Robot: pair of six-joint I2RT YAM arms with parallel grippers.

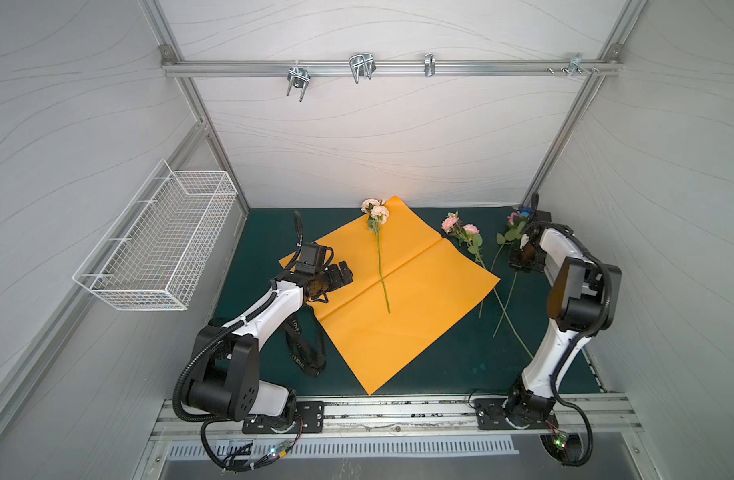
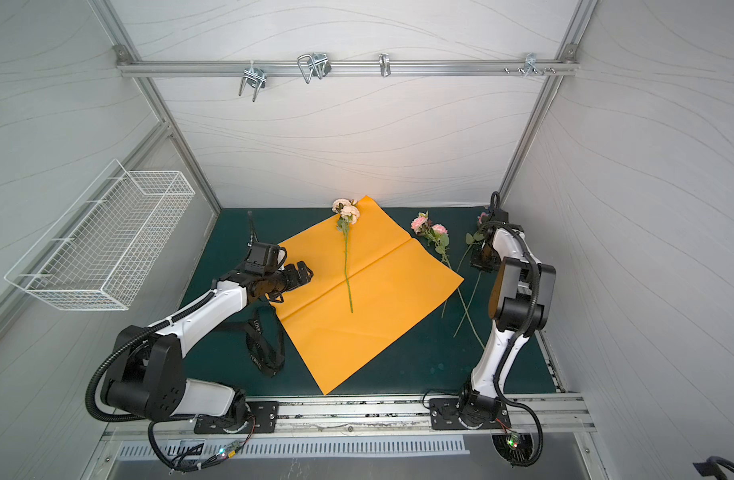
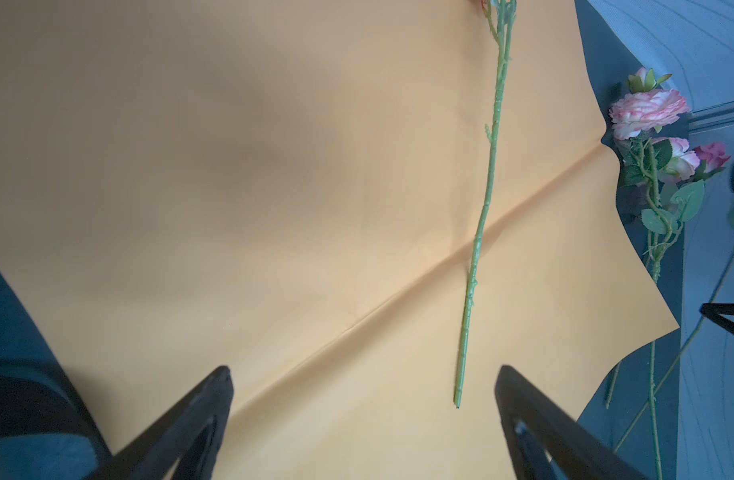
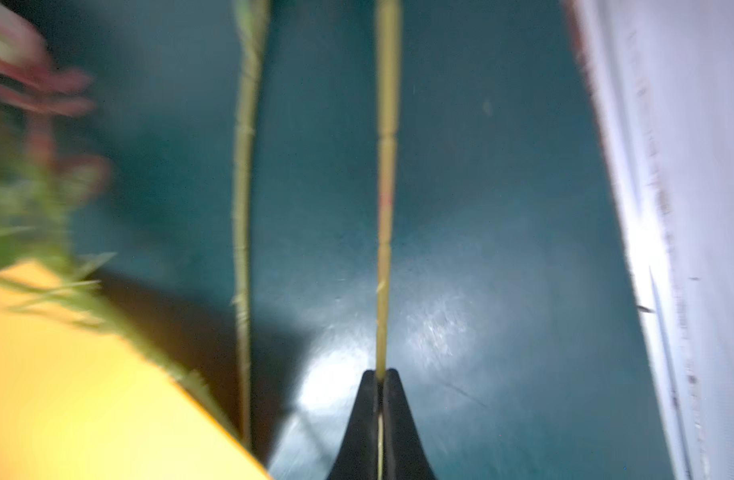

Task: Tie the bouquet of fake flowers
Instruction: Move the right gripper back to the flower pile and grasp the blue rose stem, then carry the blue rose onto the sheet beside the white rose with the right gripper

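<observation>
- Off the right edge of the flat square orange wrapping-paper sheet (image 1: 419, 307), over the dark green bench (image 1: 440, 365), the right gripper (image 4: 380, 374) has its jaws pinched fully together on one thin green plastic stem (image 4: 385, 199). The stem runs straight out ahead of the jaws, along their line. Whether it is lifted clear of the bench I cannot tell.
- That stem's long axis lies roughly along the sheet's right edge, with a blue bloom (image 1: 517, 217) at its end toward the back wall. A second bare stem (image 4: 242, 208) lies just beside it, nearer the sheet and outside the grip.
- The right arm is plainly the nearer one. As I judge it, the coming move carries the held stem across onto the sheet.
- Over the sheet's left edge, the left gripper (image 3: 363, 374) hangs with its jaws spread wide, holding nothing.
- The bouquet of fake flowers (image 1: 452, 222) is not yet gathered. A cream-bloomed stem (image 1: 381, 257) lies alone on the sheet, crossing its centre crease. A pink-bloomed leafy sprig (image 2: 429, 230) lies just off the sheet's right edge, with the held stem beyond it.
- The blooms look like soft fabric, and the stems look long, thin and wiry, likely to flex.
</observation>
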